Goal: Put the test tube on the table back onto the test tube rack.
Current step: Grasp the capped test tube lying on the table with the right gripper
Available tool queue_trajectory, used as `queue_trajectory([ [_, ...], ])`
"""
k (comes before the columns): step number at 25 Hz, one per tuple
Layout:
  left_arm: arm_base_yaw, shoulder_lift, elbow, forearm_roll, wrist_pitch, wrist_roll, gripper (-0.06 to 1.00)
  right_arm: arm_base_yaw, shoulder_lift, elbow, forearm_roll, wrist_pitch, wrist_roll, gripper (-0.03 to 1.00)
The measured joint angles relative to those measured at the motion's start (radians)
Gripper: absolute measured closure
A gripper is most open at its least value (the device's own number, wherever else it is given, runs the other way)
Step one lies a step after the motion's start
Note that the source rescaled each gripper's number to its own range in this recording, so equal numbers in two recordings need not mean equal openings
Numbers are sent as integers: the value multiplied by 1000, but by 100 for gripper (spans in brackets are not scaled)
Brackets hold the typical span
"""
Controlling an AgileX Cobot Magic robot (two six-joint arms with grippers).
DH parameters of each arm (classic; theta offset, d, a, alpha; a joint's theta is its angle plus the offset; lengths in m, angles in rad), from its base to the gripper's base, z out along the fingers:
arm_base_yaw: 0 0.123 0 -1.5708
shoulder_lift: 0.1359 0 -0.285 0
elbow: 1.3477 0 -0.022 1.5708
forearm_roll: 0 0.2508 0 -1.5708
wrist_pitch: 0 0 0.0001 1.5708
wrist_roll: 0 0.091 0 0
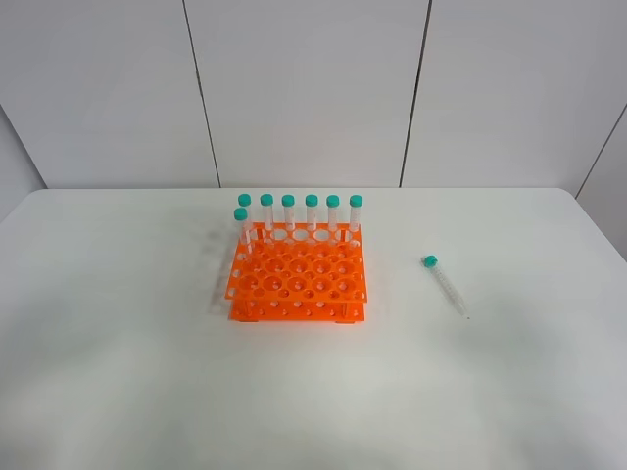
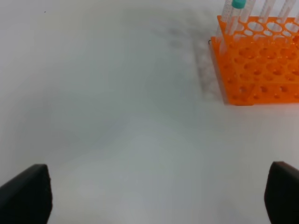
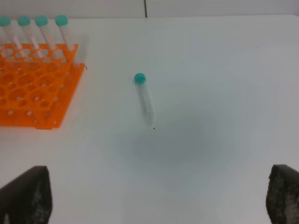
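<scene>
The test tube (image 1: 446,284), clear with a teal cap, lies flat on the white table (image 1: 118,372) to the right of the orange test tube rack (image 1: 298,284). It also shows in the right wrist view (image 3: 144,99), ahead of my open right gripper (image 3: 159,198). The rack (image 3: 32,88) holds several upright teal-capped tubes (image 1: 312,211) along its back row and one at its left. My left gripper (image 2: 159,198) is open and empty over bare table, with the rack (image 2: 257,70) ahead and off to one side. Neither arm shows in the exterior view.
White wall panels (image 1: 304,88) stand behind the table's far edge. The rack's front rows of holes (image 1: 299,289) hold nothing.
</scene>
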Motion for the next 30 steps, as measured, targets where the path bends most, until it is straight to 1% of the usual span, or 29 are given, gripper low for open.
queue_trajectory([
  [8,0,0,0,0,0,0,-6,0,1,0,0,0,0,-3],
  [11,0,0,0,0,0,0,-6,0,74,-16,0,-1,0,-3],
  [15,0,0,0,0,0,0,-6,0,323,-93,0,-18,0,-3],
  [22,0,-1,0,0,0,0,-6,0,868,-292,-1,-27,-1,-3],
  [25,0,-1,0,0,0,0,-6,0,1109,-397,-1,-29,-5,-3],
  [30,0,-1,0,0,0,0,-6,5,1478,-611,-2,-31,-53,-3],
])
